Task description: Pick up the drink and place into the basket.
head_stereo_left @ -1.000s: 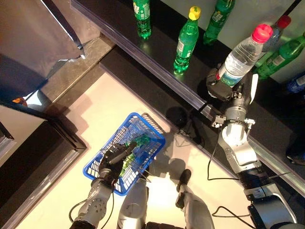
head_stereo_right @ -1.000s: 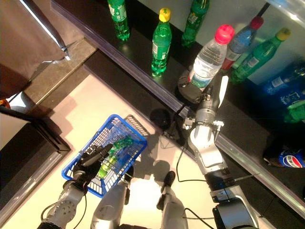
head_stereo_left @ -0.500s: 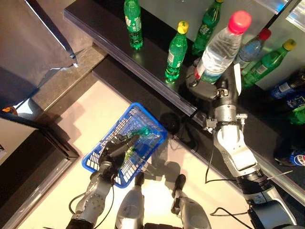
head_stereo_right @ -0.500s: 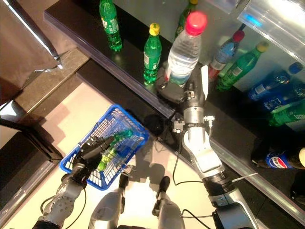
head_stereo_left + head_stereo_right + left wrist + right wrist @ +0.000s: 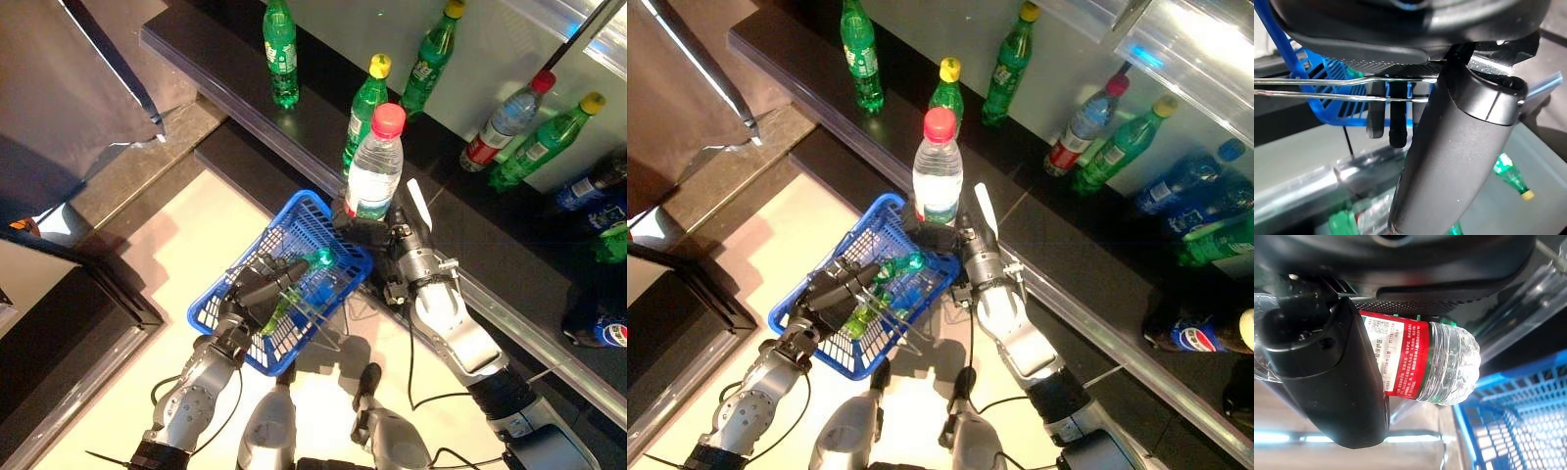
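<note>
Over the floor the blue basket (image 5: 238, 315) hung from the left hand (image 5: 257, 291), fingers curled round its wire handle (image 5: 1327, 85). At its far corner the right hand (image 5: 377, 230) clasped the upright water bottle (image 5: 373, 164); a green bottle (image 5: 884, 283) lay inside.

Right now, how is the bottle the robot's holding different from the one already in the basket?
The water bottle is clear with a pink cap; the green bottle is green. The water bottle stands upright in the right robot hand; the green bottle lies inside the blue basket. The water bottle looks bigger.
</note>
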Robot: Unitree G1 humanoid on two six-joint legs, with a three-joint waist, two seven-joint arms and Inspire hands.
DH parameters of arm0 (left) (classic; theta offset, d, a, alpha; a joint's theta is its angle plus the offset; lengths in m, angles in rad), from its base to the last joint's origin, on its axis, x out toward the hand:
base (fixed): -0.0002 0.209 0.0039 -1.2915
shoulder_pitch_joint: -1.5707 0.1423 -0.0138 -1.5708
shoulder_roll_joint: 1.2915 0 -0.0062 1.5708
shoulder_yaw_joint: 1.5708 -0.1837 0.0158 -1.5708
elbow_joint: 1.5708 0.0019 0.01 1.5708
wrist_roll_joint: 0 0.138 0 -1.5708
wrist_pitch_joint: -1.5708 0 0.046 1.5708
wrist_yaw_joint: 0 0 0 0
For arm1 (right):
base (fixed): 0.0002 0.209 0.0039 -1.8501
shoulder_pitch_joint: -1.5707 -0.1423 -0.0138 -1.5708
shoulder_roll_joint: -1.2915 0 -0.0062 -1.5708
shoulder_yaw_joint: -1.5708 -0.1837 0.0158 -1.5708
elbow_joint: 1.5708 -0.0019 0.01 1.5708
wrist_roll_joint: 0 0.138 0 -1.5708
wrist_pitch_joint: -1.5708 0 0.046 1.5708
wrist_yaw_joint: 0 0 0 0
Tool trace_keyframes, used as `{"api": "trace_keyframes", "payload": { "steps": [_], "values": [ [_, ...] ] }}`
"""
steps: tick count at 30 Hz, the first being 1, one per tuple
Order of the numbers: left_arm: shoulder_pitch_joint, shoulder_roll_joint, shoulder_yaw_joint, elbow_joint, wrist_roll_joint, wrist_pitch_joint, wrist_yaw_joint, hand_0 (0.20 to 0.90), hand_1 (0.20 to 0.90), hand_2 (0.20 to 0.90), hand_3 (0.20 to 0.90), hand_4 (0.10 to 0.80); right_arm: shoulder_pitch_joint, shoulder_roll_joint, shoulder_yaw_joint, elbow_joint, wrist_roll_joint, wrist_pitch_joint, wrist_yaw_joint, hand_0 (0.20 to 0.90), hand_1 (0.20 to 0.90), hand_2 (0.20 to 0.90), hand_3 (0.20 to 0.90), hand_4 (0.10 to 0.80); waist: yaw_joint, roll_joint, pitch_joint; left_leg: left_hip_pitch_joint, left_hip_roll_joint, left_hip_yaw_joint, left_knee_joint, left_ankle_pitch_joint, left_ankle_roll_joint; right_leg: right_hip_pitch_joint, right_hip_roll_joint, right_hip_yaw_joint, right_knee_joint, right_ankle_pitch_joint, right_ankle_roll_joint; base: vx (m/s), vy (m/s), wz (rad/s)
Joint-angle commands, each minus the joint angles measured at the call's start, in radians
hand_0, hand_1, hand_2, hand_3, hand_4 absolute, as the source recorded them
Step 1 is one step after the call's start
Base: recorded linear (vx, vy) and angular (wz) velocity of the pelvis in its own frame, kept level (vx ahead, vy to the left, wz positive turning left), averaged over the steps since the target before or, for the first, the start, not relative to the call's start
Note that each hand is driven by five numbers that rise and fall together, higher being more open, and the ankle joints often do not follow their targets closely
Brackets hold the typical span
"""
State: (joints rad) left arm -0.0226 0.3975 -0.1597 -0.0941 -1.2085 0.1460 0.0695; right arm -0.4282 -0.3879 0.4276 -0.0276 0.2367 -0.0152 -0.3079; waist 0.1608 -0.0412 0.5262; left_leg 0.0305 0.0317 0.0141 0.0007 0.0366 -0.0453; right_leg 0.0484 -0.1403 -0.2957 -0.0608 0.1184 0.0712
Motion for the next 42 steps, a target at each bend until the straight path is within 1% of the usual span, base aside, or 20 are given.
{"api": "trace_keyframes", "payload": {
  "steps": [1,4,7,10,15,16,18,20,24,28,29,32,34,40,42],
  "values": [
    [-0.142,-0.019,-0.025,-0.337,-0.077,-0.114,-0.255,0.3,0.3,0.3,0.2,0.1,-0.06,0.056,0.069,-0.029,-0.03,-0.144,-0.015,0.3,0.3,0.3,0.2,0.1,-0.003,0.05,-0.33,-0.008,-0.05,-0.024,0.011,-0.037,0.032,0.032,0.005,0.003,0.105,-0.134,-0.005,0.021,0.014,0.06],
    [-0.152,-0.027,-0.044,-0.352,-0.063,-0.12,-0.291,0.3,0.3,0.3,0.2,0.1,-0.064,0.081,0.096,0.013,-0.044,-0.143,-0.025,0.3,0.3,0.3,0.2,0.1,0.003,0.053,-0.33,-0.008,-0.054,-0.031,0.009,-0.036,0.034,0.034,0.001,-0.002,0.107,-0.135,-0.004,0.028,0.015,0.05],
    [-0.16,-0.036,-0.058,-0.36,-0.07,-0.103,-0.311,0.3,0.3,0.3,0.2,0.1,-0.07,0.101,0.113,0.068,-0.056,-0.146,-0.023,0.3,0.3,0.3,0.2,0.1,0.008,0.055,-0.329,-0.01,-0.057,-0.036,0.012,-0.037,0.035,0.031,-0.002,-0.005,0.111,-0.135,-0.004,0.031,0.01,0.09],
    [-0.17,-0.044,-0.075,-0.359,-0.078,-0.092,-0.323,0.3,0.3,0.3,0.2,0.1,-0.078,0.115,0.142,0.149,-0.072,-0.124,-0.018,0.3,0.3,0.3,0.2,0.1,0.013,0.055,-0.327,-0.015,-0.06,-0.04,0.019,-0.039,0.036,0.027,-0.006,-0.007,0.117,-0.136,-0.004,0.024,0.005,0.12],
    [-0.171,-0.045,-0.09,-0.352,-0.078,-0.092,-0.351,0.3,0.3,0.3,0.2,0.1,-0.077,0.124,0.196,0.319,-0.102,-0.037,0.026,0.3,0.3,0.3,0.2,0.1,0.026,0.053,-0.319,-0.027,-0.065,-0.047,0.03,-0.04,0.037,0.023,-0.011,-0.014,0.119,-0.135,-0.004,0.006,-0.001,0.02],
    [-0.171,-0.044,-0.091,-0.352,-0.08,-0.09,-0.354,0.3,0.3,0.3,0.2,0.1,-0.077,0.127,0.203,0.349,-0.116,-0.031,0.029,0.3,0.3,0.3,0.2,0.1,0.029,0.053,-0.317,-0.029,-0.066,-0.05,0.031,-0.04,0.037,0.023,-0.012,-0.016,0.119,-0.135,-0.004,0.01,-0.007,0.05],
    [-0.17,-0.044,-0.091,-0.353,-0.085,-0.074,-0.364,0.3,0.3,0.3,0.2,0.1,-0.095,0.123,0.232,0.445,-0.147,0.01,0.033,0.3,0.3,0.3,0.2,0.1,0.042,0.053,-0.311,-0.037,-0.069,-0.059,0.034,-0.04,0.036,0.022,-0.016,-0.023,0.118,-0.134,-0.003,0.015,-0.011,0.13],
    [-0.171,-0.045,-0.089,-0.353,-0.084,-0.061,-0.375,0.3,0.3,0.3,0.2,0.1,-0.112,0.115,0.248,0.492,-0.186,0.053,0.041,0.3,0.3,0.3,0.2,0.1,0.052,0.053,-0.306,-0.043,-0.071,-0.065,0.038,-0.039,0.036,0.021,-0.018,-0.027,0.119,-0.133,-0.003,0.012,-0.013,0.17],
    [-0.183,-0.04,-0.097,-0.358,-0.091,-0.045,-0.379,0.3,0.3,0.3,0.2,0.1,-0.163,0.106,0.284,0.565,-0.25,0.099,0.035,0.3,0.3,0.3,0.2,0.1,0.069,0.057,-0.294,-0.052,-0.076,-0.079,0.04,-0.035,0.037,0.019,-0.022,-0.037,0.122,-0.129,-0.001,0.004,-0.008,0.03],
    [-0.196,-0.044,-0.103,-0.361,-0.09,-0.029,-0.378,0.3,0.3,0.3,0.2,0.1,-0.214,0.104,0.315,0.61,-0.335,0.153,0.062,0.3,0.3,0.3,0.2,0.1,0.082,0.057,-0.287,-0.058,-0.08,-0.089,0.042,-0.033,0.036,0.017,-0.024,-0.04,0.122,-0.127,0.0,0.002,-0.004,0.01],
    [-0.201,-0.047,-0.107,-0.365,-0.087,-0.02,-0.375,0.3,0.3,0.3,0.2,0.1,-0.237,0.103,0.328,0.624,-0.382,0.173,0.09,0.3,0.3,0.3,0.2,0.1,0.087,0.056,-0.284,-0.061,-0.081,-0.092,0.044,-0.033,0.037,0.017,-0.025,-0.042,0.121,-0.126,0.001,0.0,0.0,0.0],
    [-0.212,-0.052,-0.116,-0.371,-0.082,-0.005,-0.363,0.3,0.3,0.3,0.2,0.1,-0.28,0.099,0.362,0.639,-0.467,0.197,0.151,0.3,0.3,0.3,0.2,0.1,0.096,0.053,-0.28,-0.066,-0.083,-0.096,0.046,-0.031,0.037,0.015,-0.026,-0.044,0.122,-0.124,0.002,0.008,-0.01,0.01],
    [-0.214,-0.053,-0.117,-0.372,-0.082,0.002,-0.362,0.3,0.3,0.3,0.2,0.1,-0.293,0.097,0.375,0.637,-0.507,0.206,0.176,0.3,0.3,0.3,0.2,0.1,0.099,0.053,-0.278,-0.068,-0.083,-0.098,0.047,-0.031,0.038,0.014,-0.027,-0.044,0.123,-0.123,0.002,0.023,-0.019,0.04],
    [-0.232,-0.047,-0.137,-0.379,-0.092,0.033,-0.347,0.3,0.3,0.3,0.2,0.1,-0.379,0.087,0.442,0.624,-0.703,0.241,0.278,0.3,0.3,0.3,0.2,0.1,0.113,0.049,-0.263,-0.08,-0.086,-0.105,0.058,-0.028,0.04,0.008,-0.029,-0.043,0.125,-0.117,0.005,0.018,-0.019,0.09],
    [-0.241,-0.044,-0.148,-0.379,-0.089,0.043,-0.34,0.3,0.3,0.3,0.2,0.1,-0.417,0.083,0.467,0.626,-0.776,0.263,0.333,0.3,0.3,0.3,0.2,0.1,0.119,0.048,-0.258,-0.085,-0.088,-0.107,0.062,-0.027,0.041,0.006,-0.03,-0.044,0.127,-0.116,0.005,0.0,0.0,0.0]
  ]
}}
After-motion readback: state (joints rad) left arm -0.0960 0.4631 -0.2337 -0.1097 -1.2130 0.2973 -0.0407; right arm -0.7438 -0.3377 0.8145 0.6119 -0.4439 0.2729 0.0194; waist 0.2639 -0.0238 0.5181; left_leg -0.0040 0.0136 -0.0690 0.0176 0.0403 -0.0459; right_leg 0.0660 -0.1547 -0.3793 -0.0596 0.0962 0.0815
